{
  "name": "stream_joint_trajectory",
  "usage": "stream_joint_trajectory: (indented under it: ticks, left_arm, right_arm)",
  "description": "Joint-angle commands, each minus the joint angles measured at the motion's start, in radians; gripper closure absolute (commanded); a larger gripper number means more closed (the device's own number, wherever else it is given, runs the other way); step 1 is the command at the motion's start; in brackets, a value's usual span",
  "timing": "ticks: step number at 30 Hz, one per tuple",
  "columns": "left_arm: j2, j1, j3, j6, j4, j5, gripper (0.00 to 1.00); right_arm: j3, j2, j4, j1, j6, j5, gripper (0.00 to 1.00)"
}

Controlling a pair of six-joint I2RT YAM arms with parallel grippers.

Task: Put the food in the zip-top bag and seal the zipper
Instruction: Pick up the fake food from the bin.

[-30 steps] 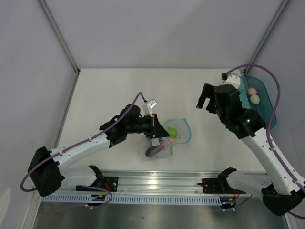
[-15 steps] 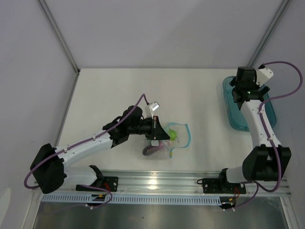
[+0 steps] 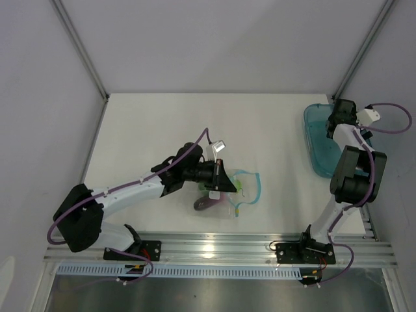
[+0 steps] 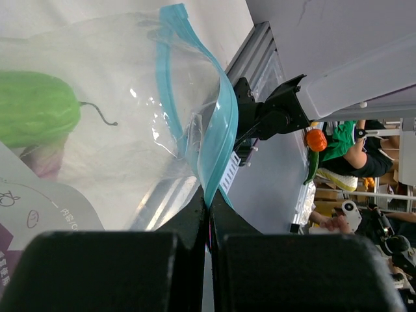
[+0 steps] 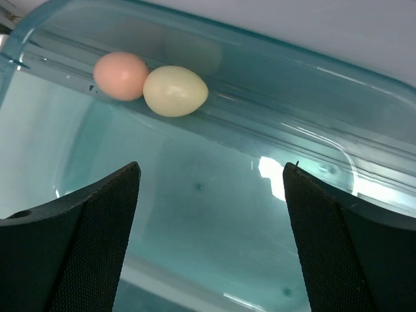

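Observation:
The clear zip-top bag (image 3: 235, 195) lies at the table's front centre with its mouth open. My left gripper (image 3: 221, 177) is shut on its teal zipper (image 3: 257, 186), pinching the strip (image 4: 220, 136) at my fingertips (image 4: 209, 209). Inside the bag (image 4: 123, 78) lies a light green vegetable (image 4: 36, 116). A purple piece (image 3: 206, 205) shows at the bag's near corner. My right gripper (image 5: 211, 168) is open and empty, hovering inside the teal tray (image 5: 273, 78). The pink ball (image 5: 121, 75) and whitish egg (image 5: 175, 90) lie touching against the tray's far wall. The bell pepper is not visible.
The teal oval tray (image 3: 317, 140) sits at the table's right edge, with my right arm (image 3: 351, 169) folded up steeply over it. Grey walls enclose the table at the back and both sides. An aluminium rail (image 3: 214, 247) runs along the near edge.
My right arm has swung back and right over the tray, now pointing down into it and hiding the ball and egg from above. My left gripper shifted slightly right with the bag's edge.

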Motion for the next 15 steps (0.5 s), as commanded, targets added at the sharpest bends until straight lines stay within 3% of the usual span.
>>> stream_joint_trajectory:
  ticks: [1,6,15]
  left_arm:
    - [0.038,-0.003,0.053,-0.010,0.075,0.048,0.99]
    - [0.087,-0.003,0.082,-0.013,0.083,0.068,0.99]
    - [0.181,-0.003,0.113,-0.052,0.147,0.117,0.99]
  right_arm:
    - [0.094,0.088,0.071,0.001,0.042,0.083,0.10]
    - [0.203,0.220,0.081,0.007,-0.004,0.146,0.11]
    - [0.333,0.380,0.169,0.056,-0.295,0.243,0.11]
